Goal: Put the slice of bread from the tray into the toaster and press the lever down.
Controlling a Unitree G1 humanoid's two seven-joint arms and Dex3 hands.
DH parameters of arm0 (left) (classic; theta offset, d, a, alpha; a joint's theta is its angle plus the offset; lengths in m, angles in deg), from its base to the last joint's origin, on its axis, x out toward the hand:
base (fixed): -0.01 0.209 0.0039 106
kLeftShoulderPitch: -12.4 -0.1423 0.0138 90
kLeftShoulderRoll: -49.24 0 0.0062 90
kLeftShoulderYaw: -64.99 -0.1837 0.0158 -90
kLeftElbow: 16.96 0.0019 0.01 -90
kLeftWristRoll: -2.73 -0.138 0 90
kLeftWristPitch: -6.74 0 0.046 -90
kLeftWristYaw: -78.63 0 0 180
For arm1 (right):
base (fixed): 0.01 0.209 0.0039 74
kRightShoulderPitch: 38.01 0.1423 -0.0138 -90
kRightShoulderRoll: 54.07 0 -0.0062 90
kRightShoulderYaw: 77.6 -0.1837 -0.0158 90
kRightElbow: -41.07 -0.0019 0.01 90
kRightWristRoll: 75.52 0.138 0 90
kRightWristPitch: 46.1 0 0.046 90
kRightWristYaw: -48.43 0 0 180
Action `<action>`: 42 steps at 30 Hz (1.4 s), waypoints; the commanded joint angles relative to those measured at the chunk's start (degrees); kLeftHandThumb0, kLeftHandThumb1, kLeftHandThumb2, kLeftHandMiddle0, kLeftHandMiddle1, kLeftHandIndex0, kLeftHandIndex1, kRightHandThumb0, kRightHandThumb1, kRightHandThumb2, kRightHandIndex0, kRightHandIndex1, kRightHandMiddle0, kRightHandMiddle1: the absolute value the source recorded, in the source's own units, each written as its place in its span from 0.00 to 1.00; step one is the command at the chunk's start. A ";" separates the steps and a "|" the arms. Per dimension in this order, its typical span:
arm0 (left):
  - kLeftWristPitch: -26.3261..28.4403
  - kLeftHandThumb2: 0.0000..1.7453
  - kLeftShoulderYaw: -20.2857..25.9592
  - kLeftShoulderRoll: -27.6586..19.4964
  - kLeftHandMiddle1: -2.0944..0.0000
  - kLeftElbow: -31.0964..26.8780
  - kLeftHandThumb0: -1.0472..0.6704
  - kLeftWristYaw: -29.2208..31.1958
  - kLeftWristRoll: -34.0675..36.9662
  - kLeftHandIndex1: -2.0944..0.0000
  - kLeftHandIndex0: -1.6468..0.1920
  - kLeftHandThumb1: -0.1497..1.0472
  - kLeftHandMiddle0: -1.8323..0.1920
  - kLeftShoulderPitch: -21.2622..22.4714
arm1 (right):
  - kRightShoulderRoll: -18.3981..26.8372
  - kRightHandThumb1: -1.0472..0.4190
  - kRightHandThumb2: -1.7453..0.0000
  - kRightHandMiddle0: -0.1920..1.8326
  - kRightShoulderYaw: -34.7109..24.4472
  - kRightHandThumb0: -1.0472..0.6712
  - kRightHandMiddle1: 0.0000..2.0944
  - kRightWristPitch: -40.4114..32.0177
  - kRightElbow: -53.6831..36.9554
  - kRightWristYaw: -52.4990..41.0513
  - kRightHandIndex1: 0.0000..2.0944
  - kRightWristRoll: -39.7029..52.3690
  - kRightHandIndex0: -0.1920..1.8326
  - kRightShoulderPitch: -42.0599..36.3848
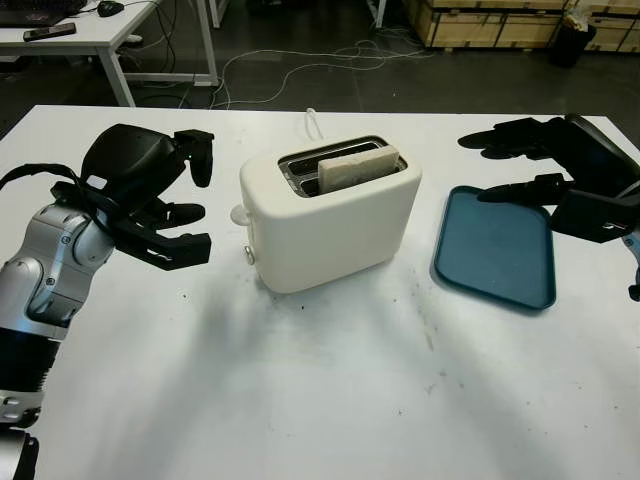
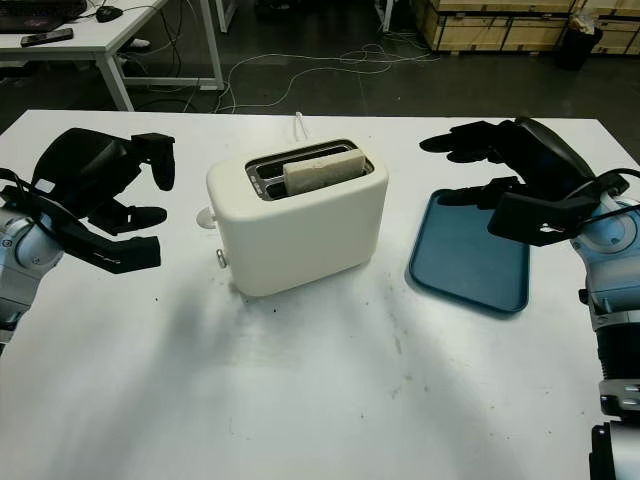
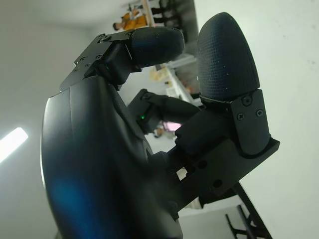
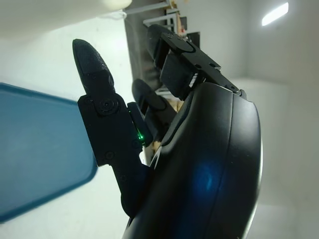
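Note:
A cream toaster [image 1: 335, 220] stands in the middle of the white table, with a slice of bread [image 1: 357, 165] sticking up out of its near slot. Its small lever knob [image 1: 248, 255] shows on the left end face. A blue tray [image 1: 495, 248] lies to the right of the toaster with nothing on it. My left hand [image 1: 185, 205] hovers just left of the toaster, a short gap from the lever end. My right hand [image 2: 480, 165] is open above the tray's far right edge.
The table's [image 1: 320, 400] front half is bare white surface. A white cable [image 1: 312, 122] runs off behind the toaster. Beyond the table's far edge are a dark floor with cables, another desk [image 1: 90, 40] at back left and wooden crates [image 1: 480, 20] at back right.

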 commanded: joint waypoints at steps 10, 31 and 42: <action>-1.91 0.74 1.11 4.16 0.17 -3.11 0.00 -3.46 3.53 0.17 0.67 0.50 0.48 -7.91 | -11.17 0.20 0.99 0.47 -4.73 0.35 0.00 4.19 -2.60 4.18 0.01 12.43 0.52 -8.54; -9.65 0.59 1.41 7.13 0.17 -1.97 0.01 -9.66 3.85 0.17 0.86 0.70 0.33 -10.86 | -17.14 0.17 1.00 0.45 -5.94 0.38 0.00 3.73 -5.05 1.34 0.01 19.46 0.50 -14.21; -8.75 0.64 1.65 6.54 0.17 -0.60 0.03 -11.14 2.10 0.17 0.90 0.70 0.30 -8.30 | -17.17 0.18 1.00 0.45 -5.73 0.39 0.00 2.50 -5.37 1.35 0.01 19.12 0.50 -13.94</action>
